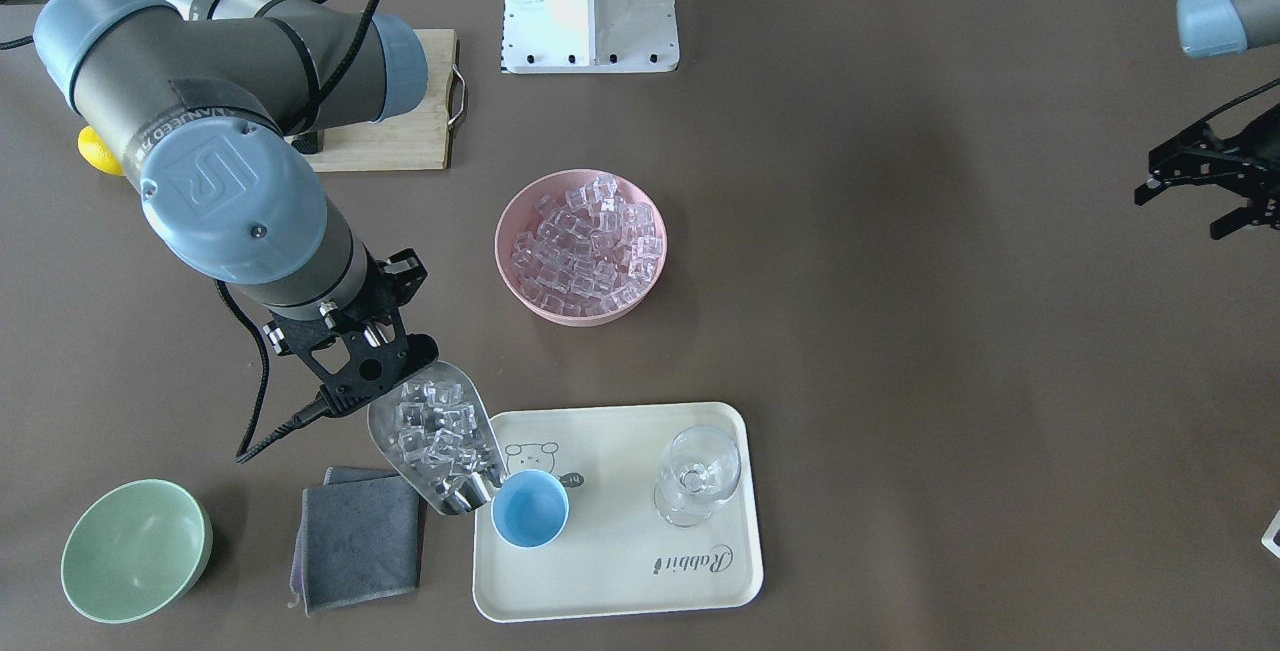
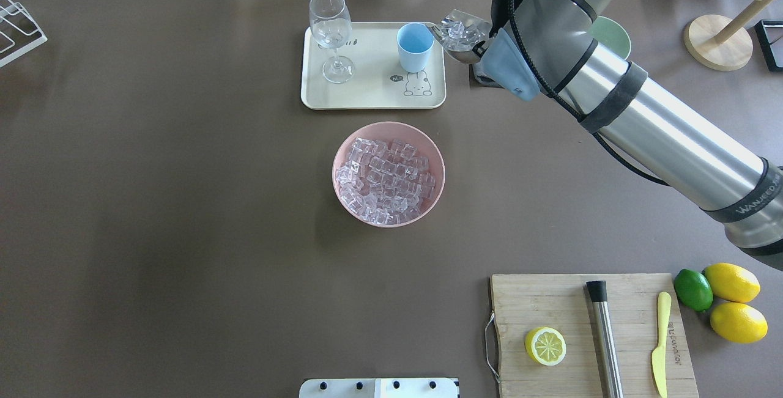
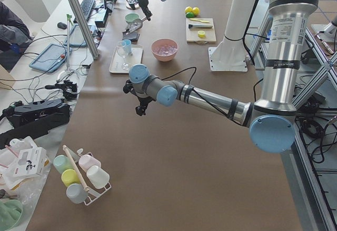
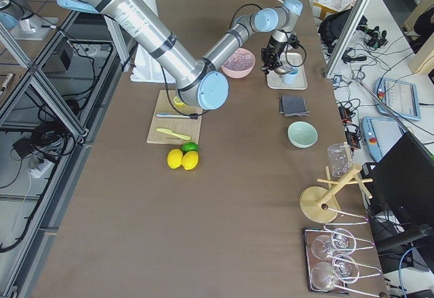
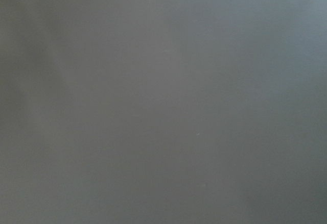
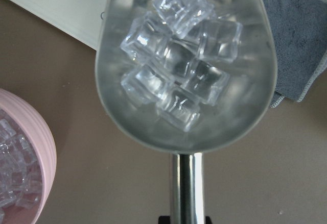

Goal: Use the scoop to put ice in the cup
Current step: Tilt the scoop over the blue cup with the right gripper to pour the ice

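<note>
Brown table (image 1: 900, 331): right gripper (image 1: 380, 366) clamps the scoop (image 1: 460, 496) handle, lip at cup (image 1: 530, 509) rim; tilt ice (image 1: 435, 426) in next. Left gripper (image 1: 1185, 206) jaws apart.

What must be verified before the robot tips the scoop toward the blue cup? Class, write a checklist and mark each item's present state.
1. The scoop carries ice: ok, several cubes lie in the trough.
2. The right jaws are shut on the scoop's handle: ok.
3. The cup stands upright and empty on the tray: ok.
4. The scoop's lip is above the cup's opening: not ok, it sits at the rim's side.
5. The wine glass stands apart from the cup: ok.
6. The left jaws are out of the way: ok, far off at the table's side.
</note>
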`<state>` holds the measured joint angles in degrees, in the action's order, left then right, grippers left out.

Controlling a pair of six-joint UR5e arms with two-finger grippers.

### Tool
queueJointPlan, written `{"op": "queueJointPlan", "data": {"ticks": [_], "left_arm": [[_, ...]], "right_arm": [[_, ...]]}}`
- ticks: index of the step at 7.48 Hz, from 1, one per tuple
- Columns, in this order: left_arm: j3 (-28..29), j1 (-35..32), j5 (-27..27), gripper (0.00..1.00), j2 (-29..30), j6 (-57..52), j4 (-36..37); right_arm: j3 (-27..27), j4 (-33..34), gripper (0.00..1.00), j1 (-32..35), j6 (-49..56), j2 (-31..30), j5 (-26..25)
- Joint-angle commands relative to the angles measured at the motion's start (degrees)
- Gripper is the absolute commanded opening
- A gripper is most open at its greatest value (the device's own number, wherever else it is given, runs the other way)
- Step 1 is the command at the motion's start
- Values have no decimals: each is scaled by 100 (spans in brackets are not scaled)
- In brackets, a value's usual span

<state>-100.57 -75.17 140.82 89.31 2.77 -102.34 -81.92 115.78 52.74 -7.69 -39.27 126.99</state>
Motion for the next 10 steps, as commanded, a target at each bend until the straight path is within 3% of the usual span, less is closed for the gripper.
{"op": "queueJointPlan", "data": {"ticks": [1,3,5,6,10], "left_arm": [[2,-744,-220,98,-704,-5,152],[-112,-1120,-389,98,-836,4,519],[-51,-1158,-458,99,-601,-14,1215],[-42,-1166,-711,98,-617,-14,1225],[133,-1377,-749,99,-731,-22,1217]], "right_arm": [[474,207,0,0,240,297,71],[555,505,0,-35,347,464,80],[563,760,0,-53,540,561,98],[564,909,0,-62,592,587,98],[975,1165,0,-62,882,868,98]]}}
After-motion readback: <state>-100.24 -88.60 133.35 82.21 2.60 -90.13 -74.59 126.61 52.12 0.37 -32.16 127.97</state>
